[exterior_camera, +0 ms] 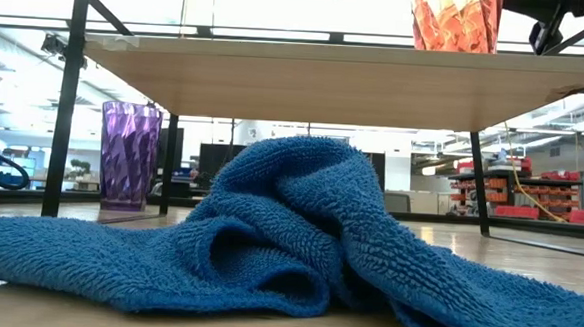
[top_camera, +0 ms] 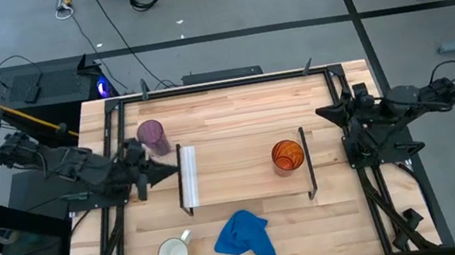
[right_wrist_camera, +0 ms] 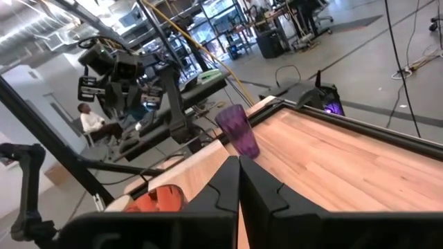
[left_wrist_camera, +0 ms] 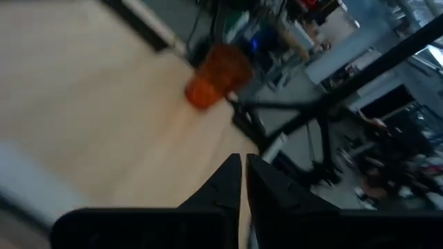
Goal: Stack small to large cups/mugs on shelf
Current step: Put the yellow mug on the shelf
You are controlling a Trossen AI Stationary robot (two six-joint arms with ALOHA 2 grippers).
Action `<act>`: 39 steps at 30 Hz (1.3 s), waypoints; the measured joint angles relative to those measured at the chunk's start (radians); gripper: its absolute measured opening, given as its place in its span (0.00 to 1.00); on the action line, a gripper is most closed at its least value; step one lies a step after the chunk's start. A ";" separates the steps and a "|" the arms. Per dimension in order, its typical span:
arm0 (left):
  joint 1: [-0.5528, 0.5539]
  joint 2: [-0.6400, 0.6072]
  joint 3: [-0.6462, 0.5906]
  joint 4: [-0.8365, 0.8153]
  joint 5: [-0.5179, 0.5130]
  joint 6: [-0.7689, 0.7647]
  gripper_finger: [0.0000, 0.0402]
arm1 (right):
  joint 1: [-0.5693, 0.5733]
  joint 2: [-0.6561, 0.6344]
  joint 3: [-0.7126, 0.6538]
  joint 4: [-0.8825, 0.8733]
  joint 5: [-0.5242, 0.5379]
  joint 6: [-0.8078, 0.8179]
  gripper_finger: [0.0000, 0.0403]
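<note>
The translucent orange cup (top_camera: 287, 156) is stood on the light-wood shelf (top_camera: 234, 172) as the stack's base; the left gripper (top_camera: 146, 178) is seen nearly closed and empty, while the right gripper (right_wrist_camera: 239, 181) is kept closed, empty, parked at the table's right edge.

Shelf (top_camera: 242, 166) top mostly bare; only orange cup (top_camera: 287, 156) stands at its right end. Room for me to set down across middle and left.

Under shelf: open gap between black legs, but blue cloth (top_camera: 246, 237) heaps in front on near side.

Purple cup (top_camera: 153, 137) stands on tabletop just beside shelf's left far corner, close to my left gripper (top_camera: 164, 171).

White mug (top_camera: 173, 254) near front edge, just left of cloth, open above.

My right gripper (top_camera: 327, 113) parked at right table edge, off shelf.
</note>
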 joint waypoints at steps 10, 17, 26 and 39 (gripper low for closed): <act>-0.197 -0.042 0.000 -0.410 0.170 -0.713 0.04 | 0.000 0.000 0.000 -0.003 0.000 -0.002 0.03; -0.333 0.023 0.000 -0.481 0.339 -1.063 0.03 | 0.000 0.000 0.000 -0.003 0.000 -0.013 0.04; -0.468 0.219 0.000 -0.490 0.341 -1.256 0.02 | 0.000 -0.001 0.000 -0.017 0.000 -0.051 0.03; -0.508 0.637 0.597 -1.118 0.277 -1.289 0.04 | 0.000 -0.001 0.000 -0.017 0.000 -0.044 0.03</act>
